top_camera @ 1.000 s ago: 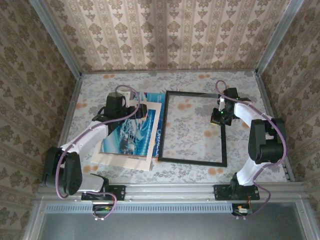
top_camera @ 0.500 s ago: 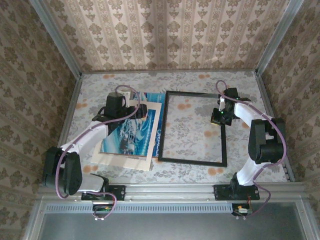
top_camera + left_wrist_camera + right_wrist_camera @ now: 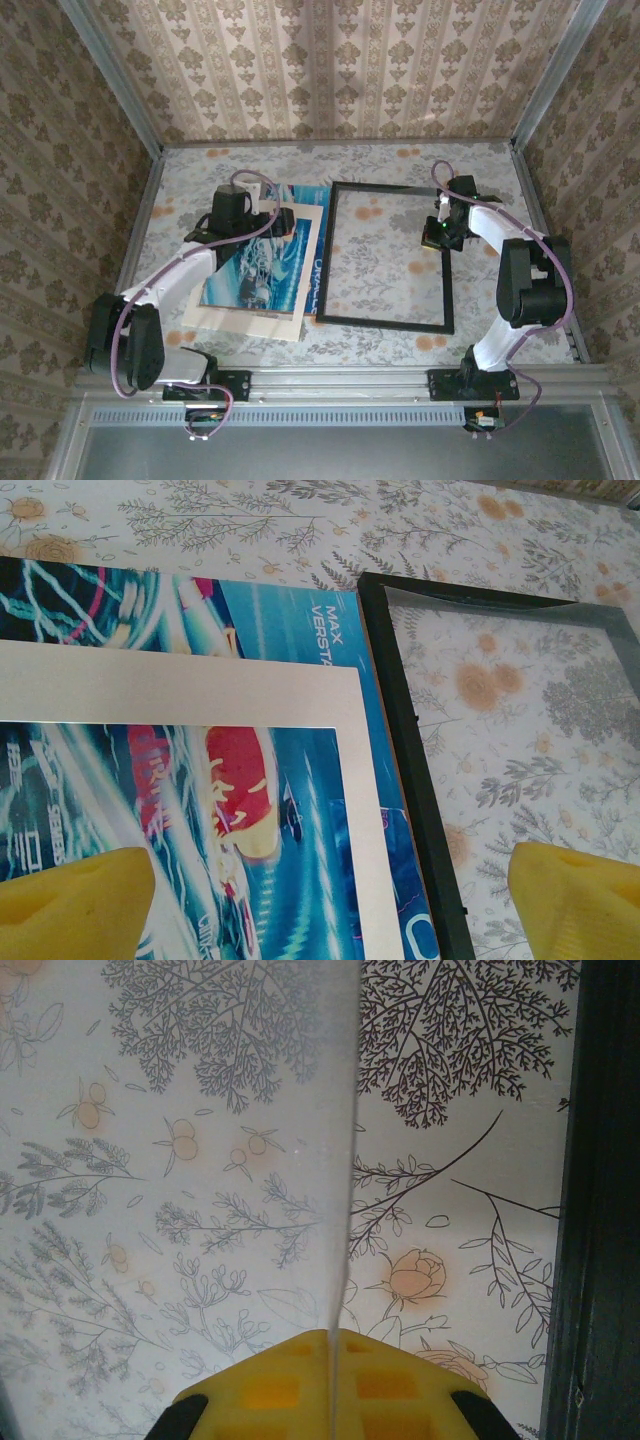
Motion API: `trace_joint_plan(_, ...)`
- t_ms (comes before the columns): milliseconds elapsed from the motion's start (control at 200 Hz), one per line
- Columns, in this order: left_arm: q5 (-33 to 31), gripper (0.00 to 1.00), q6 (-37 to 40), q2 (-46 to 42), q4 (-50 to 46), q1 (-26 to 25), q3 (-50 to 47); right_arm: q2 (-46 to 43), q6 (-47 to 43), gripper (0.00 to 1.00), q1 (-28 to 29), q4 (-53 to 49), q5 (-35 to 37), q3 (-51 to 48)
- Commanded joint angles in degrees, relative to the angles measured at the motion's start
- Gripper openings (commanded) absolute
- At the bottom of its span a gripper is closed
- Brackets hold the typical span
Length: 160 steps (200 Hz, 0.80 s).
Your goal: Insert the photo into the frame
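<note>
The photo [image 3: 258, 278], a blue and teal swirl print with red accents under a wide cream mat [image 3: 180, 690], lies flat on the left of the table. The black frame [image 3: 385, 323] lies just right of it, its left bar [image 3: 405, 740] alongside the print. My left gripper [image 3: 262, 222] hovers over the photo's far right part, open, yellow pads [image 3: 75, 905] wide apart and nothing between them [image 3: 330, 880]. My right gripper [image 3: 437, 232] is over the frame's right side, shut [image 3: 330, 1345] on the edge of a thin clear sheet [image 3: 345, 1160]. The frame's bar [image 3: 600, 1210] runs beside it.
The photo's far and right edges, with white lettering, stick out from under the cream mat. The floral tablecloth [image 3: 380, 165] covers the table, with patterned walls [image 3: 330, 70] close on three sides and a metal rail [image 3: 340, 380] at the near edge.
</note>
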Motion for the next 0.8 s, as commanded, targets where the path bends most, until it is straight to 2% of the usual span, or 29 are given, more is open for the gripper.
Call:
trace_joint_plan(0, 0.7, 0.93, 1.0, 0.4, -0.6, -0.3, 1.4, 0.1, -0.4, 0.00, -0.2, -1.8, 0.7, 0.4)
trace_joint_plan(795, 1.0, 0.93, 0.9, 0.8, -0.5, -0.4, 1.7, 1.3, 0.1, 0.00, 0.8, -2.4, 0.7, 0.8)
